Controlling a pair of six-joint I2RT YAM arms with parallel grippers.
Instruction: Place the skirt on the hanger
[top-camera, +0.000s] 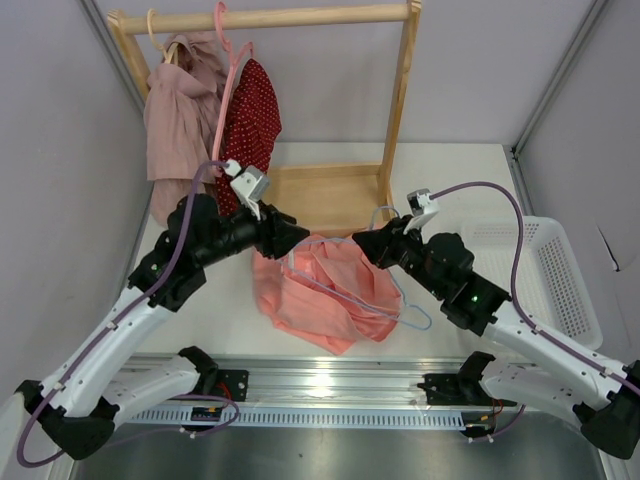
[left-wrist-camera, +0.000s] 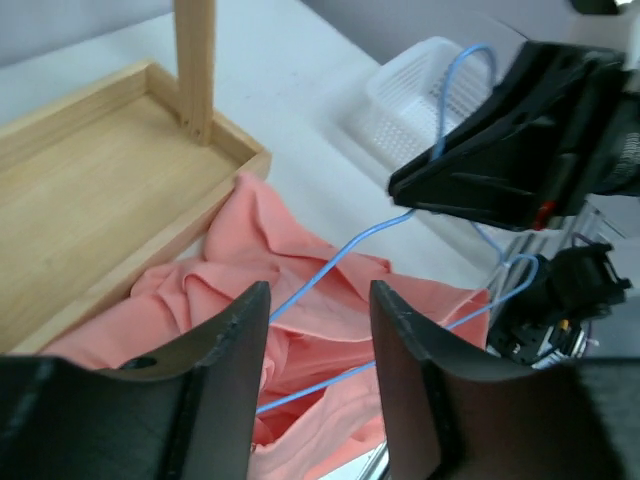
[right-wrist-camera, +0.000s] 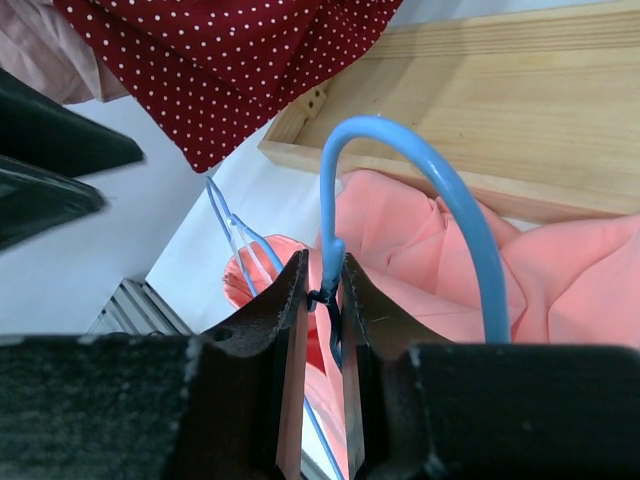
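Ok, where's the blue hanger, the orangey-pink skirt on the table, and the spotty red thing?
hanger (right-wrist-camera: 380, 124): right wrist view, top of its hook's curve.
skirt (top-camera: 315, 295): top external view, middle of the crumpled fabric.
red dotted garment (top-camera: 255, 125): top external view, middle of the hanging cloth.

- Left arm (top-camera: 130, 320), at 8 o'clock in the top view: white shell links low down, black housings nearer the wrist.
- Right arm (top-camera: 545, 345), at 4 o'clock: same white-and-black build, with a small green light (top-camera: 476, 297) on its black part.
- Left cable (top-camera: 187, 205) and right cable (top-camera: 480, 184): purple-grey.
- Left gripper (left-wrist-camera: 320, 295): broad, matte black, curved fingers.
- Right gripper (right-wrist-camera: 325, 275): black, flat-faced, grainy fingers.
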